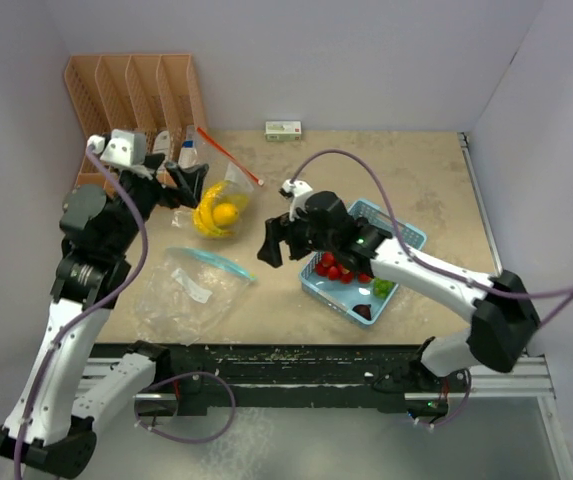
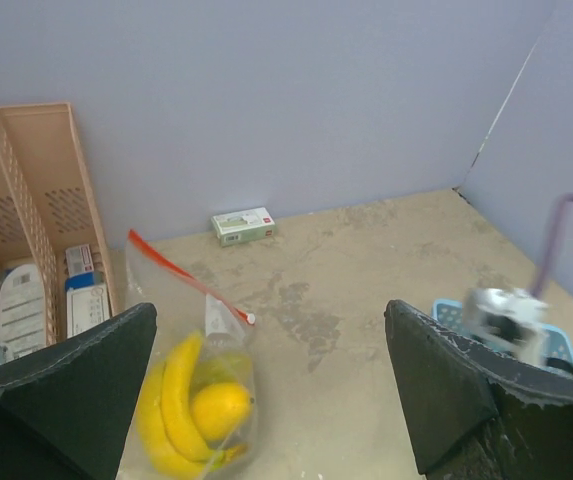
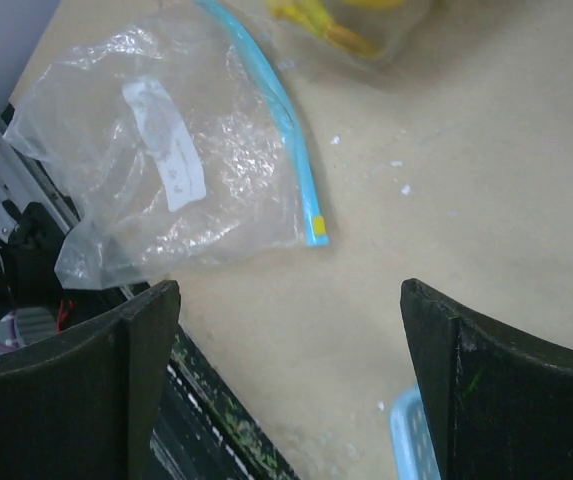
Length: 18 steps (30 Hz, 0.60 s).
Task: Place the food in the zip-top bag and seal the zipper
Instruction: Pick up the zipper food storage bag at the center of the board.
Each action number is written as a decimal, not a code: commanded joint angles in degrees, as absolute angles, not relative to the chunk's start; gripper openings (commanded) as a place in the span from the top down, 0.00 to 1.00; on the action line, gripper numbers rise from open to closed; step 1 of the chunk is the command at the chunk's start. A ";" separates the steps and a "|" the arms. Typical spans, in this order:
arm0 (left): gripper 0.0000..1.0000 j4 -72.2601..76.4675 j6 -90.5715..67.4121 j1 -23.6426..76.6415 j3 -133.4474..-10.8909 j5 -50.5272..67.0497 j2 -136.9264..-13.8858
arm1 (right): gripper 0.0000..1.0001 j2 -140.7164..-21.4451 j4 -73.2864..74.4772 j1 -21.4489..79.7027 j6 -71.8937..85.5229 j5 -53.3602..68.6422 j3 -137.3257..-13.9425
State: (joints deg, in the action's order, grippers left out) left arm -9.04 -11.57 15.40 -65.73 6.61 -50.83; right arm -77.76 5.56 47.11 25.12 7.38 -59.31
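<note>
Both the left tool [image 1: 188,185] and right tool [image 1: 278,240] gape empty. Only the top view shows red and green food [image 1: 344,271] in the basket [image 1: 409,236]; the left wrist view shows bananas [image 2: 171,410] and a lemon [image 2: 218,410] in the bag [image 2: 221,322].

blue-zip bag [image 3: 116,190]: clr crinkly glossy plastic | tbl [image 1: 386,170]: matt, blotchy beige | basket [image 1: 326,300]: lt-blue smooth plastic

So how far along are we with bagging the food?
Done: yellow food sits in the red-zipper bag; whether it is sealed is unclear. In hand: nothing, left fingers and right fingers stand open and empty. To do: red food, green food and dark food are in the basket, and the blue-zipper bag lies empty.
</note>
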 commanded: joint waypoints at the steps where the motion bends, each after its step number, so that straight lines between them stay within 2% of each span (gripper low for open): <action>1: 0.01 -20.72 -14.89 15.24 -65.07 4.28 -46.90 | 0.09 -89.05 -2.49 48.86 26.29 13.38 -65.63; 8: 0.01 -24.94 -15.92 15.29 -61.95 5.65 -41.41 | 0.16 -104.52 -2.12 48.96 27.46 16.28 -73.99; 14: 0.01 -25.86 -14.55 15.29 -60.13 5.00 -40.08 | 0.21 -110.95 -5.77 48.98 28.92 18.95 -73.89; 18: 0.01 -26.01 -14.66 15.30 -59.17 5.50 -39.81 | 0.39 -113.52 -10.53 48.96 29.54 21.24 -73.24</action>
